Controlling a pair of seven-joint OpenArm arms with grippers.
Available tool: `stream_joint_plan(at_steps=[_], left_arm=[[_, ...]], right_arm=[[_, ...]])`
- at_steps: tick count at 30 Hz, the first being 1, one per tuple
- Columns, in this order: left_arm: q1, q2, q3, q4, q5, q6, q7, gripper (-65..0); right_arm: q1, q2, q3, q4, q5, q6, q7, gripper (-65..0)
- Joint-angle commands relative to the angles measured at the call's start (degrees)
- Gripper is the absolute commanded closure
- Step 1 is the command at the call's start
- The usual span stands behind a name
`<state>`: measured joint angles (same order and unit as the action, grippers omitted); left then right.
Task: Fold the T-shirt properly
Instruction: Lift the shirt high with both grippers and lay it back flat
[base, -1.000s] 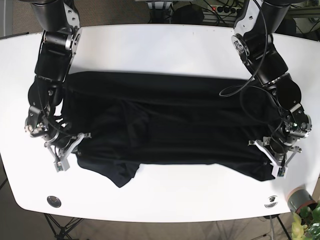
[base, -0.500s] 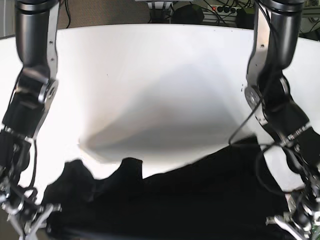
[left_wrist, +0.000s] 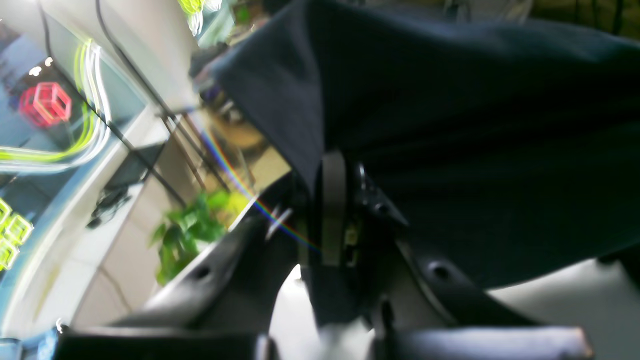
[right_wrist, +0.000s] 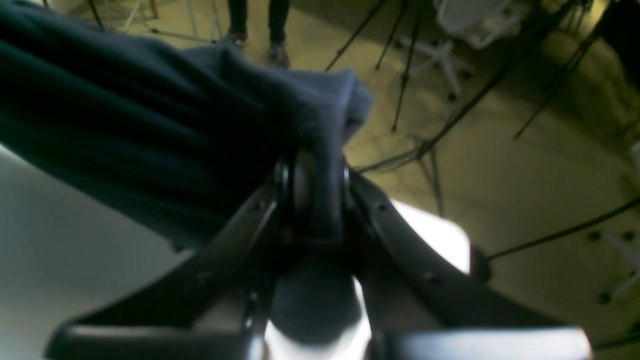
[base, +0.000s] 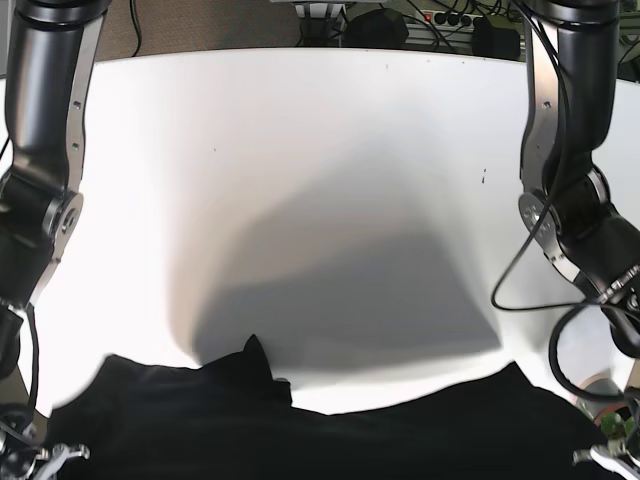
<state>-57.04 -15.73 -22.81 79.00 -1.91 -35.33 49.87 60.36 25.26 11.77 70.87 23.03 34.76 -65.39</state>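
The black T-shirt (base: 330, 435) hangs lifted off the white table (base: 320, 150), stretched along the bottom of the base view, and casts a broad shadow on the tabletop. At the bottom right corner, my left gripper (base: 603, 458) holds one end; the left wrist view shows the left gripper (left_wrist: 332, 200) shut on a fold of the dark cloth (left_wrist: 475, 125). My right gripper (base: 40, 458) is at the bottom left corner, and the right wrist view has the right gripper (right_wrist: 312, 200) pinched on a bunched edge of the shirt (right_wrist: 125, 125). Most of both grippers is cut off in the base view.
Both arms reach down the sides of the base view. A grey cup (base: 592, 386) and a green plant (base: 613, 424) sit near the table's front right corner. Tripod legs and cables (right_wrist: 425, 125) cover the floor beyond the table edge.
A second ago the shirt was held wrinkled low over the table. Both grippers have since raised it toward the camera and the front edge, baring the tabletop.
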Motion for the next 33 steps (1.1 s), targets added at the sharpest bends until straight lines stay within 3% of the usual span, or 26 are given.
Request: stream_joint_plan(at_steps=[1,8,12,18,22,33], left_arm=[[1.9,-1.3,-0.4,4.4,1.3,1.2,-0.8,0.0],[17.3,-0.9,-2.8,11.9,1.3,1.2,-0.8,0.0],[25.8,-0.9,-3.2,14.6,1.1,1.1,-1.1,0.0],[36.6,-0.1,-8.1,16.2,-6.6,1.1,-1.1,0.0],[43.6,0.2,-10.3,16.3,-8.7,1.1,-1.1,0.0],[58.7,1.1,-16.4,18.0,-14.0,1.1,-1.1,0.0]], right_arm=[[-2.4,2.1,3.9,5.4,0.9,-0.87,-1.1,-2.2],[-20.0,1.7,10.4,16.3,3.9,-0.87,-2.7,-2.2],[-30.6,-1.1,15.3,21.6,5.0,-0.7,-2.7,-2.2],[-42.6,-5.6,18.5,25.3,5.0,-0.52,-2.7,-2.2],[-49.0,-8.6,21.2,28.3,5.0,-0.52,-2.7,-2.2],[-62.5,-12.1,22.4,31.2,5.1,-0.52,-2.7,-2.4]])
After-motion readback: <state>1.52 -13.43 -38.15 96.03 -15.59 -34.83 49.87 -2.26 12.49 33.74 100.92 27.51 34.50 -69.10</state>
